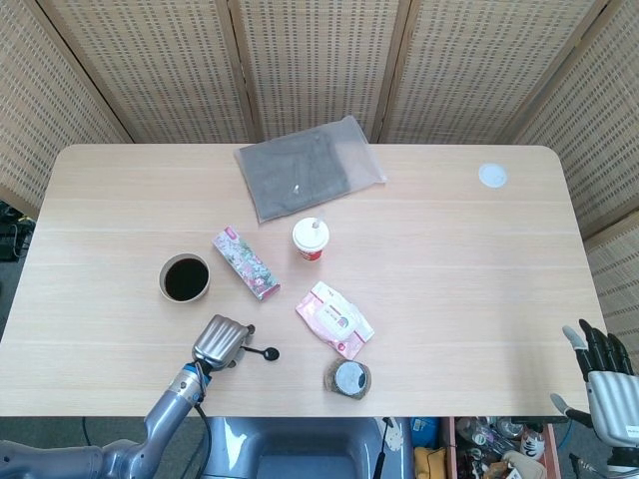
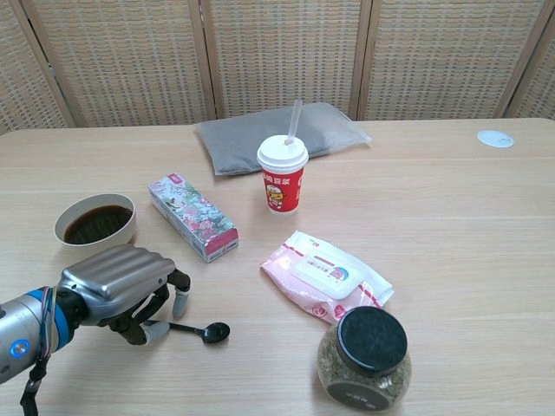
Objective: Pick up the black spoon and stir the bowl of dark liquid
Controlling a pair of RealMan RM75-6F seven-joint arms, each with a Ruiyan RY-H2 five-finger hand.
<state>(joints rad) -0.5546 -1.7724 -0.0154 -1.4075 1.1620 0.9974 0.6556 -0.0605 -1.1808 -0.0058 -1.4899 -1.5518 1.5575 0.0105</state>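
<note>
Presently, step in hand: the grasp on the black spoon [image 2: 192, 328]; the lift and the stirring are not yet done.
Left hand: the left hand [image 2: 117, 282] sits low at the lower left of the chest view, palm down, fingers curled over the spoon's handle end; a fingertip [image 2: 153, 331] appears to touch the handle, but whether the handle is truly pinched cannot be told.
Spoon: it lies flat on the table [image 2: 451, 225], its round bowl end pointing right and free of the hand, in the lower left of the frame.
Bowl of dark liquid: the bowl of dark liquid [image 2: 95, 221] stands at the left edge area, just above the left hand and apart from it; in the head view it shows at [image 1: 186, 277], up and left of the hand [image 1: 221, 341].
Right hand: the right hand [image 1: 605, 377] is at the lower right corner of the head view, off the table, fingers spread and holding nothing.
Next move, as a judgement: close firmly on the thin handle, raise it clear, then carry it a short way up-frame to the bowl and dip the round end.
Risk: a flat, slim handle may slip or skate on the wood.
Hidden: the handle's end and the thumb lie under the palm; the right hand is cut by the frame edge and absent from the chest view.
</note>
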